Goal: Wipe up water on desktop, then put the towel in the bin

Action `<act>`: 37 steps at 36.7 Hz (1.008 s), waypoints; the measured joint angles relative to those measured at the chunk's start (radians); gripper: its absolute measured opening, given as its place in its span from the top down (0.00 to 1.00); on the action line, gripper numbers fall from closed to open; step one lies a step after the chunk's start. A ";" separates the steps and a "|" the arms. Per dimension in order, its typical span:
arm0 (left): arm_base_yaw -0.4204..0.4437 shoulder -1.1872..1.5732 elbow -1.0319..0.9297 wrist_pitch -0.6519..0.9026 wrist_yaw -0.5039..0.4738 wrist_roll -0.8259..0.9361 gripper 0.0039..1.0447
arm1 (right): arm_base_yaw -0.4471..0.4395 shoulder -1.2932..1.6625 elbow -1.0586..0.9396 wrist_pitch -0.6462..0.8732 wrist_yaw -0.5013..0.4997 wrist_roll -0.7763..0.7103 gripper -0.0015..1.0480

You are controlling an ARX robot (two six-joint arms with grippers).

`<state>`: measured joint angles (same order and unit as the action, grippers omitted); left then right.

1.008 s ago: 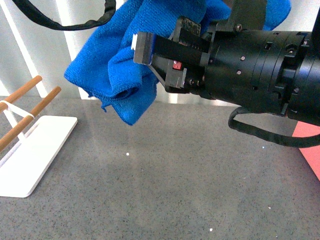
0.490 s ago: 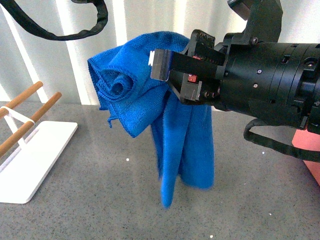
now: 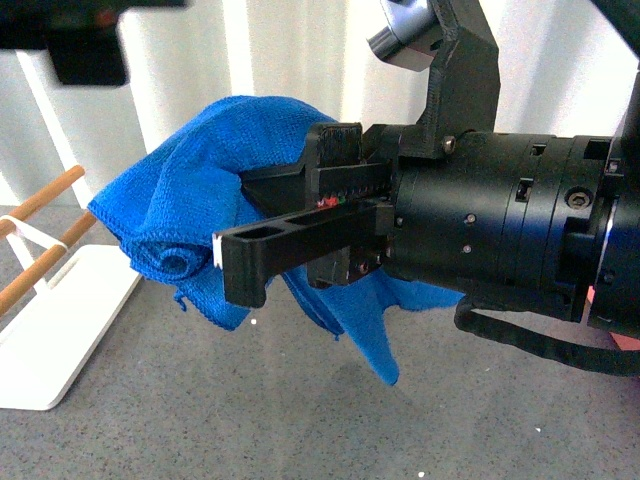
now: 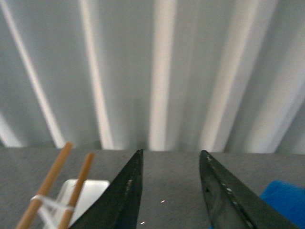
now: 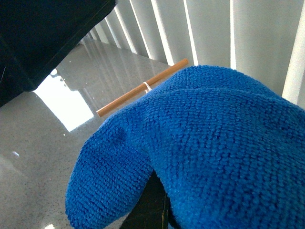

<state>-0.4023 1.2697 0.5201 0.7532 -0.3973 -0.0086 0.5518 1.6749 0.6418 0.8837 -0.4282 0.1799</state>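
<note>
The towel (image 3: pixel 170 230) hangs in the right claw (image 3: pixel 285 205), above the middle of the tabletop (image 3: pixel 250 420). To the left of the towel the rack base (image 3: pixel 60 330) lies on the tabletop, and two rods (image 3: pixel 45 193) rise from it. The left claw (image 4: pixel 169 191) is high over the rack, left of the towel.

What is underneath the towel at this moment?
Under the towel, gripped in the right pincer, only bare speckled desktop shows, with no water that I can make out. The strip of desktop behind the bunched cloth is bare.
</note>
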 joint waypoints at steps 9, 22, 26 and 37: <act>0.113 -0.172 -0.205 0.020 0.122 0.003 0.97 | 0.000 -0.008 -0.005 0.000 0.000 -0.017 0.96; 0.257 -0.431 -0.394 -0.048 0.259 0.004 0.97 | -0.013 -0.045 -0.010 -0.013 0.000 -0.027 0.96; 0.276 -0.480 -0.417 -0.074 0.276 0.004 0.97 | -0.023 -0.051 -0.014 -0.013 0.002 -0.027 0.96; 0.395 -0.657 -0.485 -0.179 0.394 0.004 0.97 | -0.037 -0.083 -0.042 -0.011 0.000 -0.026 0.96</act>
<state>-0.0071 0.6132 0.0353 0.5747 -0.0036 -0.0048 0.5148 1.5921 0.5995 0.8726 -0.4278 0.1535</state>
